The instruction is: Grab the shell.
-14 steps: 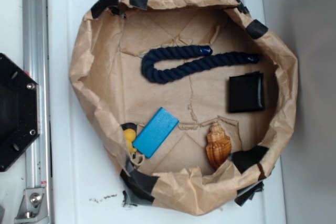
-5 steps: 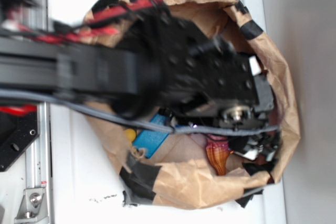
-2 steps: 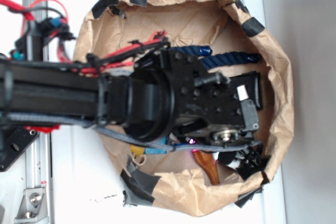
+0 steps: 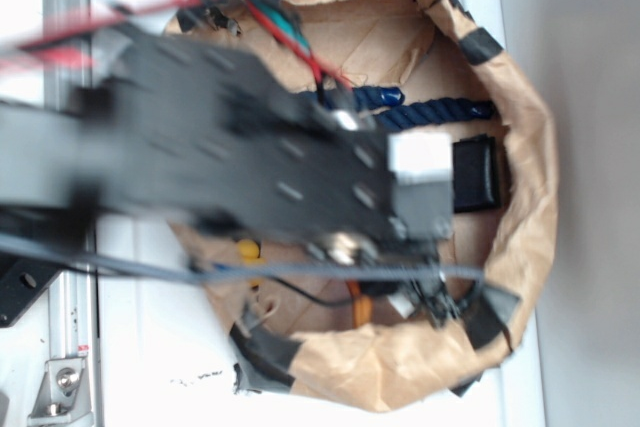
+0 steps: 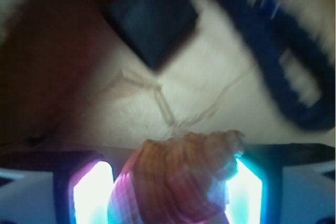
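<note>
The shell (image 5: 181,174), ribbed and orange-brown, fills the space between my two lit fingers, with a pad against each side. My gripper (image 5: 168,184) is shut on it above the brown paper floor. In the exterior view the blurred black arm covers most of the basket, and only a small orange piece of the shell (image 4: 362,307) shows beside the gripper (image 4: 425,299), near the front wall.
A brown paper basket (image 4: 535,197) with black tape rings everything. Inside lie a dark blue rope (image 4: 440,112) at the back, a black square block (image 4: 478,177) on the right and a small yellow object (image 4: 247,249) at the left. The arm hides the rest.
The arm came in over the basket and its gripper closed round the shell. Since 0.4 s ago the arm looms larger and has shifted left, and the shell has moved left with it.
</note>
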Controlling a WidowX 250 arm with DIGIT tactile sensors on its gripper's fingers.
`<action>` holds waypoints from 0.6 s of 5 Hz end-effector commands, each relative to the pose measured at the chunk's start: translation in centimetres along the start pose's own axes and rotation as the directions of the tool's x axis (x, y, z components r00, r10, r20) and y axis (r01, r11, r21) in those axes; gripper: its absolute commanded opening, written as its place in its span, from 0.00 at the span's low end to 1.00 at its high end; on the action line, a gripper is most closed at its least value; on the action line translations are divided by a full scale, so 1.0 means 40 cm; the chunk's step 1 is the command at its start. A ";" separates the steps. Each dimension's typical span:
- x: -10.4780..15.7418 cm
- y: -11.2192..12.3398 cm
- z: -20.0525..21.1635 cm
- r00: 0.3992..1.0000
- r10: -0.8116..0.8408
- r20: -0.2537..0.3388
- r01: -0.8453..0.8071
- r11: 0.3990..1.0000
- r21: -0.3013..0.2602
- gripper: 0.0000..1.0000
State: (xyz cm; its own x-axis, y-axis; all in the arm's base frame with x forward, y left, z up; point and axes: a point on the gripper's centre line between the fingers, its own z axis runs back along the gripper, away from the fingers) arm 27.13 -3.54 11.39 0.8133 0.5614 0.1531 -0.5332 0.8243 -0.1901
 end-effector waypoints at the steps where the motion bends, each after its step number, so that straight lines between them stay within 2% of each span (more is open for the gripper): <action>1: 0.120 0.082 0.199 0.869 -0.467 0.162 0.474 0.881 -0.003 0.00; 2: 0.116 0.054 0.194 0.803 -0.563 0.198 0.572 0.820 0.012 0.00; 3: 0.130 0.047 0.168 0.819 -0.547 0.177 0.551 0.834 0.030 0.00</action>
